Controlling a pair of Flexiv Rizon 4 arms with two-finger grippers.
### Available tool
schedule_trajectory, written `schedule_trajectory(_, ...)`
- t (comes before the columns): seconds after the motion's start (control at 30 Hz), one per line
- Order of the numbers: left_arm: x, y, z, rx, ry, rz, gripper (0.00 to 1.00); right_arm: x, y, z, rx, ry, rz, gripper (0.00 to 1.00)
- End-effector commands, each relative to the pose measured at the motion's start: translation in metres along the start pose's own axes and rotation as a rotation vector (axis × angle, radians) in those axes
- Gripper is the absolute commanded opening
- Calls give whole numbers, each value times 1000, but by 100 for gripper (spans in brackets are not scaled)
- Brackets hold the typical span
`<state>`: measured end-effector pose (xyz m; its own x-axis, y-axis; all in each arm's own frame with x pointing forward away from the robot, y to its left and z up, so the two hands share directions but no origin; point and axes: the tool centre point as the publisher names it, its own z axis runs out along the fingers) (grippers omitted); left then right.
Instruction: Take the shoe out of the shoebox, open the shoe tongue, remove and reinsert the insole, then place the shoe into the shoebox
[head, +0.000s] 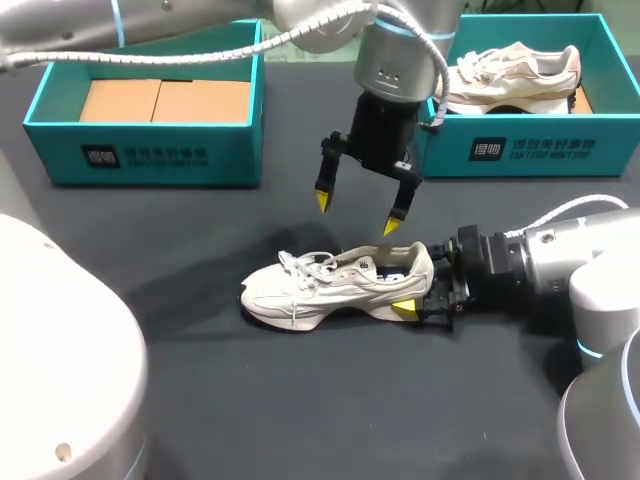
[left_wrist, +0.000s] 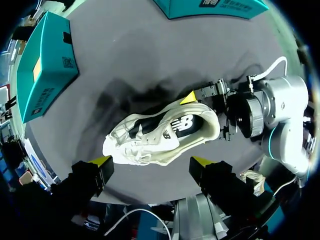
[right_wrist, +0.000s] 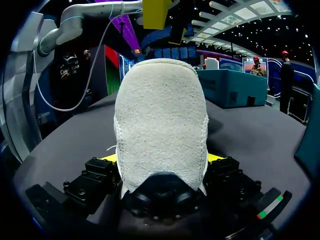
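The shoe (head: 335, 285) looks light and soft. The right end effector (head: 415, 282) squeezes its heel, likely the stiffest part. The left end effector (head: 357, 211) hangs wide above.

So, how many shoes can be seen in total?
2. One shoe lies on the table, heel gripped by the right hand; the other shoe sits in the right shoebox.

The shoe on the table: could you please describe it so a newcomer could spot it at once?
On the dark table, before two teal shoeboxes, a pale shoe sits near the middle. Unlike the other shoe in the right-hand box, it is outside, heel clamped by the right gripper.
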<state>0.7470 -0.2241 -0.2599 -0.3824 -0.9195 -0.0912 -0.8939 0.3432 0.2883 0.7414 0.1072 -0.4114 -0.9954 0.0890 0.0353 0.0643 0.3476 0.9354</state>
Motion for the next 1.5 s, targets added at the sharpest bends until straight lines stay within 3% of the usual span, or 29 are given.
schedule_trajectory(0.03, 5, 0, 14, -3, 24, -42, 100, -1, -1, 1, 4, -2, 0, 0)
schedule_trajectory(0.5, 6, 8, 45, 82, 4, -217, 100, -1, -1, 1, 4, -2, 0, 0)
schedule_trajectory(0.97, 14, -9, 69, 63, -46, -242, 100, -1, -1, 1, 4, -2, 0, 0)
schedule_trajectory(1.23, 21, -11, 76, 61, -94, -262, 100, -1, -1, 1, 4, -2, 0, 0)
schedule_trajectory(1.5, 15, -7, 86, 56, -119, -323, 100, -1, -1, 1, 4, -2, 0, 0)
